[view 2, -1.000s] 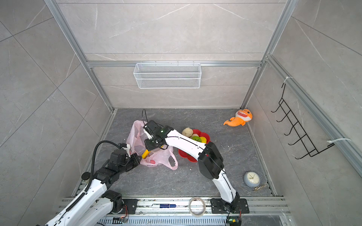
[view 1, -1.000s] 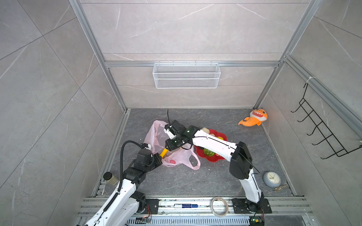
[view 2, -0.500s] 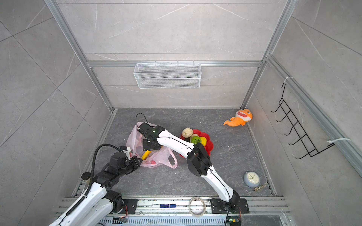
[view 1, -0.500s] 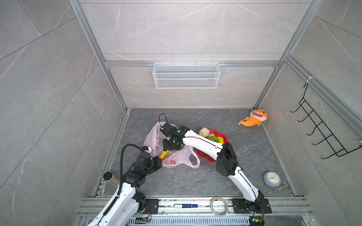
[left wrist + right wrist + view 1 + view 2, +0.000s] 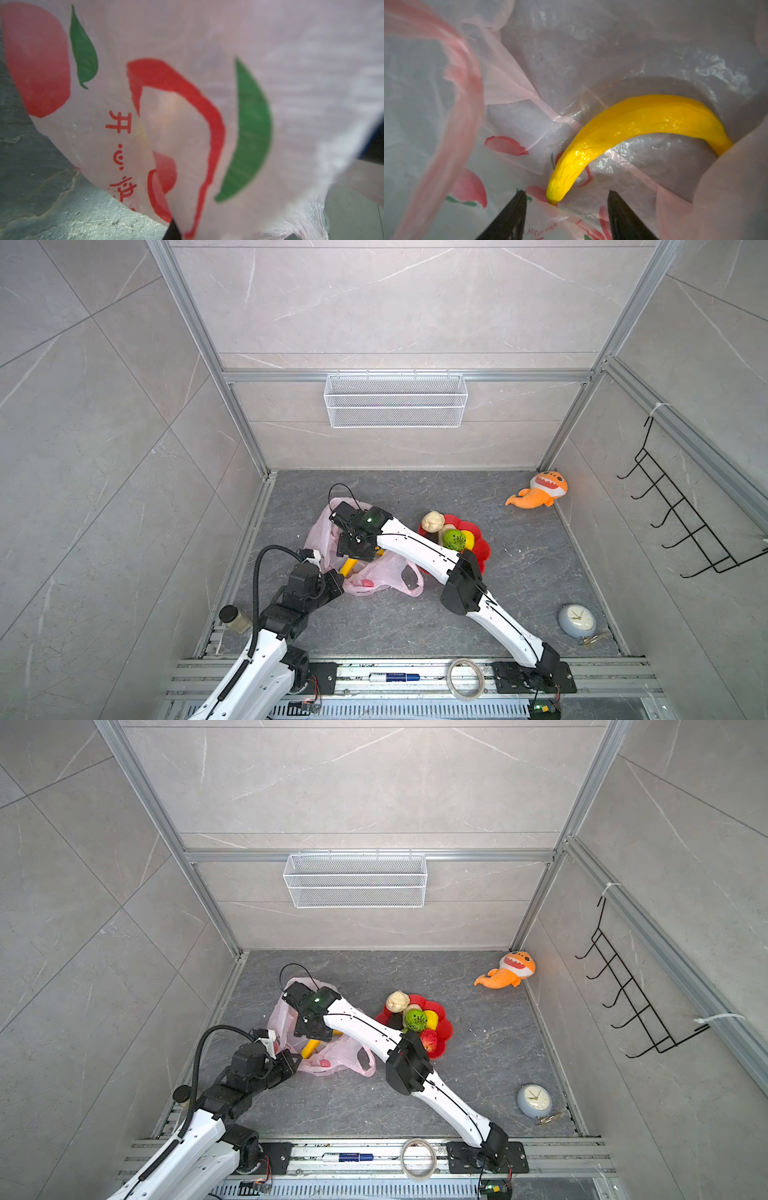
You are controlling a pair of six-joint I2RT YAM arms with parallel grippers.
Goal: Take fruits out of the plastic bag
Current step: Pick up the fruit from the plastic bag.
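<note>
Now the right gripper is down inside the pink plastic bag. Its two black fingers are apart, and the tip of the yellow banana lies just in front of them. The left gripper is pinched tight on the bag's edge. Other fruits sit on the red plate nearby.

A lab test cell: tiled panels, aluminium frame

Top views look down from high; wrist views closely share the plastic bag.
</note>
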